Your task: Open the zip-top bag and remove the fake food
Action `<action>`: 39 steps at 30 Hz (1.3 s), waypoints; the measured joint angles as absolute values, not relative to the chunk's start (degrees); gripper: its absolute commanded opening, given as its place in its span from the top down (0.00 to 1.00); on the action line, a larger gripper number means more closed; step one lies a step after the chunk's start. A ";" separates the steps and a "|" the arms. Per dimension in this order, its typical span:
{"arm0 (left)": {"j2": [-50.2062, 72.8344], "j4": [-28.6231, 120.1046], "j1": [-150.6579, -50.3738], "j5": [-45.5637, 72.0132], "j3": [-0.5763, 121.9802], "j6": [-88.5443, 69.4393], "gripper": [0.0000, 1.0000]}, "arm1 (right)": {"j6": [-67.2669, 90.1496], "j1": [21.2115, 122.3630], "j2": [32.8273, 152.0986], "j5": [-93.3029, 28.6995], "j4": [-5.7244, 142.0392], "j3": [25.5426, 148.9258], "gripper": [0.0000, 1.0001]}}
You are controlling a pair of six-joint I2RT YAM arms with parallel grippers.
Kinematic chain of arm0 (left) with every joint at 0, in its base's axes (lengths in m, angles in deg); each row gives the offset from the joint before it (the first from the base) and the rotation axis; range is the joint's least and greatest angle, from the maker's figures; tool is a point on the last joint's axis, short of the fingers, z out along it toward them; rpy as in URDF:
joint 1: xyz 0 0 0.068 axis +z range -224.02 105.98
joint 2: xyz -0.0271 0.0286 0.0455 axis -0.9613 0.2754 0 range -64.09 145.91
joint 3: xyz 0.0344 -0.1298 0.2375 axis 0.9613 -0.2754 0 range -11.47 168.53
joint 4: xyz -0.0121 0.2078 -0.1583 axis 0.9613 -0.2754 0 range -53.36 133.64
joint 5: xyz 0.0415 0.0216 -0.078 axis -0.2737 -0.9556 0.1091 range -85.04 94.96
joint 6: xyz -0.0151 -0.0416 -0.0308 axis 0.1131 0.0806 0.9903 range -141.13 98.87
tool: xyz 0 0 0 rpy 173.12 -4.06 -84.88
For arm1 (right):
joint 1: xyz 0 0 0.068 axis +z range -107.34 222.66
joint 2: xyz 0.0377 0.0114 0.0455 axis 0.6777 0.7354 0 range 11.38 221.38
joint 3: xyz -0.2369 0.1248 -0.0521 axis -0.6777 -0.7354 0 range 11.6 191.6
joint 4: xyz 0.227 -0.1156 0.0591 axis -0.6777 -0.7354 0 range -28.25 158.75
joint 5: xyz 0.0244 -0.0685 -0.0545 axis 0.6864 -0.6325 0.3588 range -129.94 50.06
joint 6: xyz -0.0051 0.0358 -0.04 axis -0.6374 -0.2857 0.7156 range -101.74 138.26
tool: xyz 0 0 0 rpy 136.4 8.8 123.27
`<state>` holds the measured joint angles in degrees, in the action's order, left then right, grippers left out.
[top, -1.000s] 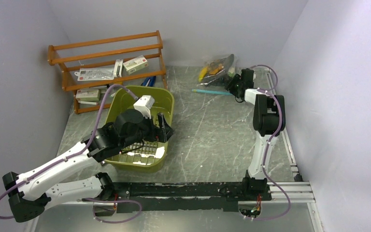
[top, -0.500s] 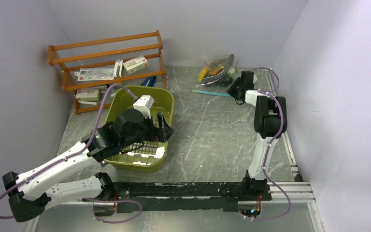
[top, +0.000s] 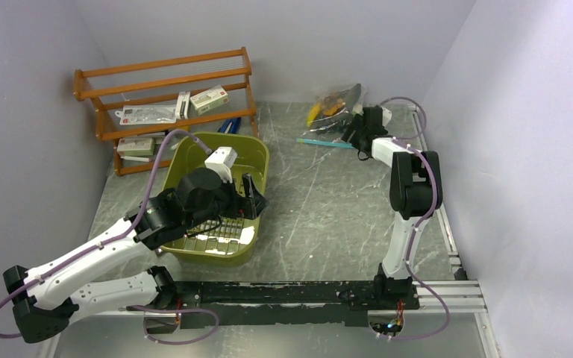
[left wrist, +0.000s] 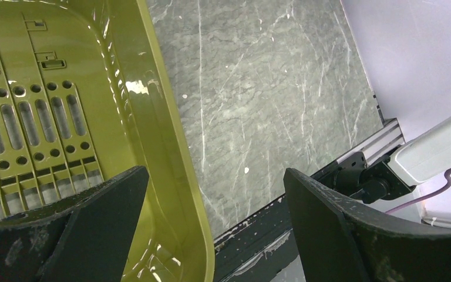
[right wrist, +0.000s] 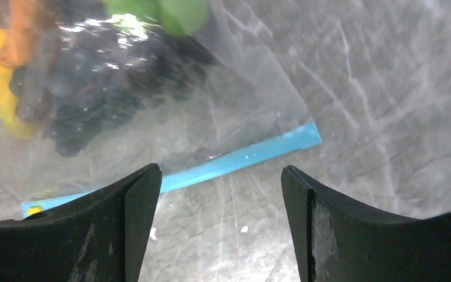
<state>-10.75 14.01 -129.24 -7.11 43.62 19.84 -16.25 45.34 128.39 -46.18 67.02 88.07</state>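
Evidently the zip-top bag (right wrist: 211, 100) is thin, slack, slippery film, light but lumpy, with the fake food (right wrist: 88, 94) bunched farther ahead of the jaws. Its stiffer blue zip strip (right wrist: 241, 155), lying just ahead of the right gripper (right wrist: 220, 176) and across its parted, empty jaws, looks the surest hold. The left gripper (left wrist: 214, 182) gapes wide and empty over the green bin (left wrist: 152, 117) rim. No writing is legible on the bag.

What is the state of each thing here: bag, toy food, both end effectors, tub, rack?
zip-top bag: lying on the table, zip strip looks shut.
fake food: inside the bag.
right end effector: open, over the zip strip, holding nothing.
green tub: upright.
left end effector: open, over the tub's rim, holding nothing.
wooden rack: upright, packets on its shelves.
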 measured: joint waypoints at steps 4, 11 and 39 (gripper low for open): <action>-11.49 13.86 -129.26 -7.42 43.65 19.86 0.01 | -4.70 47.20 127.54 -50.75 71.80 88.07 0.20; -13.50 13.62 -129.24 -7.99 43.65 19.88 0.01 | 6.79 46.08 131.06 -53.35 72.98 93.79 0.19; -17.39 11.76 -129.26 -8.42 42.22 21.00 0.01 | -3.72 38.91 126.27 -25.18 74.38 80.15 0.92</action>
<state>-17.39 11.76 -129.26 -8.42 42.22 21.00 -3.72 38.91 126.27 -25.18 74.38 80.15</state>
